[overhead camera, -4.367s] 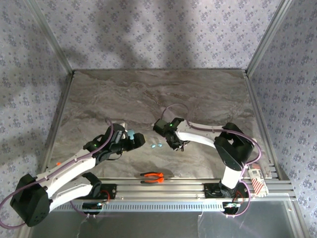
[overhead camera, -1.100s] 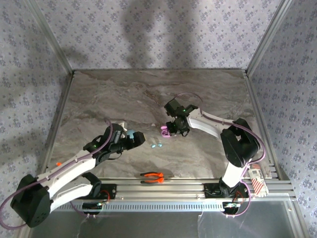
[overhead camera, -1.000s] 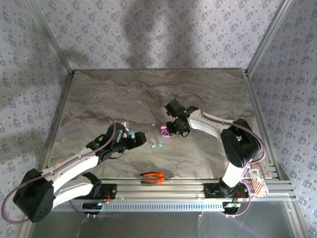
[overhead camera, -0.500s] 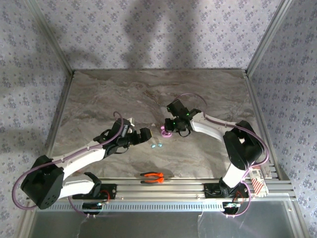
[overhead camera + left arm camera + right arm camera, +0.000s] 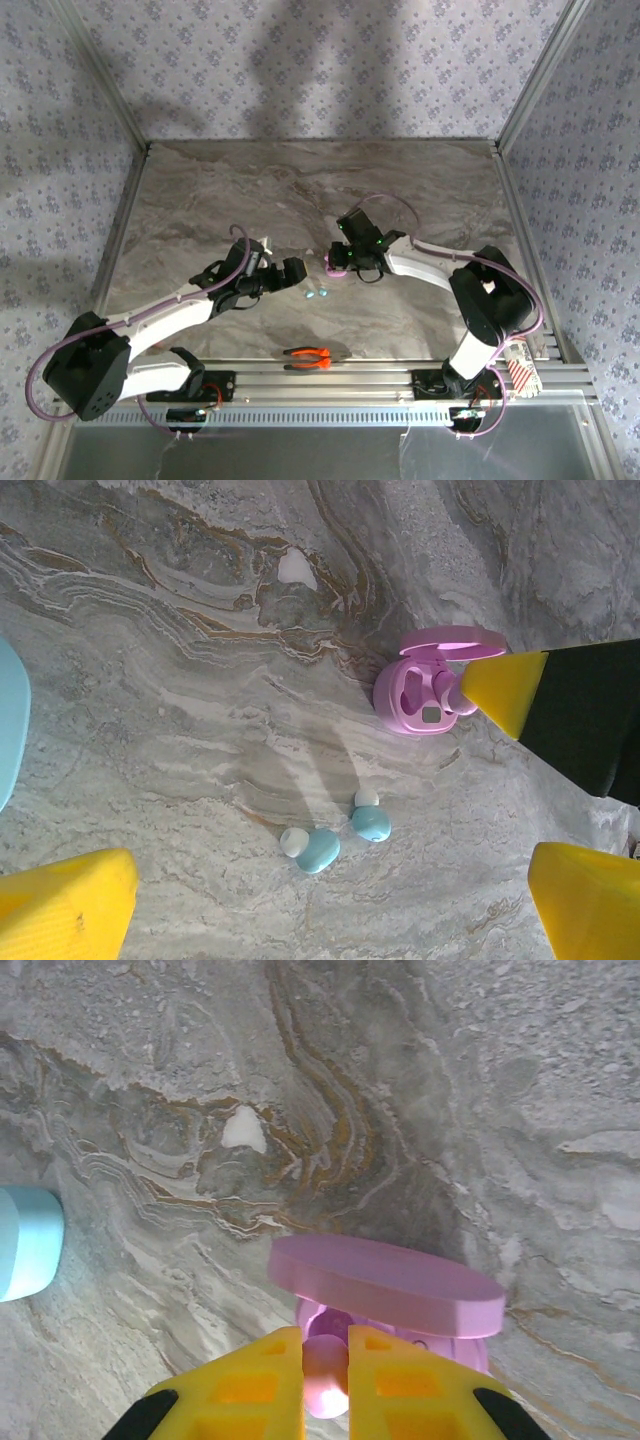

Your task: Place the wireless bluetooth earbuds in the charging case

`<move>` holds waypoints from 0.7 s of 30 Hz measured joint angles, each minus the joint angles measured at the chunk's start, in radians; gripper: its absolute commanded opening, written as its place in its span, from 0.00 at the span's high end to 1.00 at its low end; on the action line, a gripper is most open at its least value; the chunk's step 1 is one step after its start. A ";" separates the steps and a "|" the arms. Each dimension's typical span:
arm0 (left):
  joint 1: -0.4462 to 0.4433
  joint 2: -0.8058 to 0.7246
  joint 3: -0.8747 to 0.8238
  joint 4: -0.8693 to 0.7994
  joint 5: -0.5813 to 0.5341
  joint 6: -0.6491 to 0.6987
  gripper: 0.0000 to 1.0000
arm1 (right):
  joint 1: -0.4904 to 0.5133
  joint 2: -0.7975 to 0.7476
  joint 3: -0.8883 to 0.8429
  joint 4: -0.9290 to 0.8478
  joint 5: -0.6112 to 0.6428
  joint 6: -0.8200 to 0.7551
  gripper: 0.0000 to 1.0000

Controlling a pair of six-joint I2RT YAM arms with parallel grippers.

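Note:
Two teal earbuds [image 5: 320, 848] [image 5: 371, 823] lie side by side on the marble, also seen as the teal earbuds [image 5: 316, 293] from above. My left gripper [image 5: 330, 890] hangs open just above them, its yellow fingers [image 5: 70, 905] wide apart with nothing between. The pink charging case [image 5: 425, 695] stands open, lid [image 5: 385, 1285] raised, and shows from above as the pink case [image 5: 331, 263]. My right gripper [image 5: 325, 1360] is shut on a pinkish earbud [image 5: 325, 1375], held at the case's mouth. A second pinkish piece seems to sit inside the case.
A teal case [image 5: 28, 1242] lies on the table left of the pink one, cut by the left wrist view's edge as the teal case [image 5: 8, 720]. Orange-handled pliers [image 5: 308, 356] lie near the front rail. Patterned walls enclose the marble table [image 5: 300, 190].
My left arm has stretched right toward the teal earbuds, and its jaws are still wide open. My right gripper has edged left over the pink case.

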 measured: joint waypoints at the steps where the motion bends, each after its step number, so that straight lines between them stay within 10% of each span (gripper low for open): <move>1: 0.000 0.000 0.000 0.000 0.000 0.000 0.00 | 0.003 0.000 0.000 0.006 0.000 0.003 0.86; 21: -0.005 0.019 0.002 -0.003 0.001 0.004 0.00 | 0.023 0.000 -0.005 0.056 0.014 0.010 0.86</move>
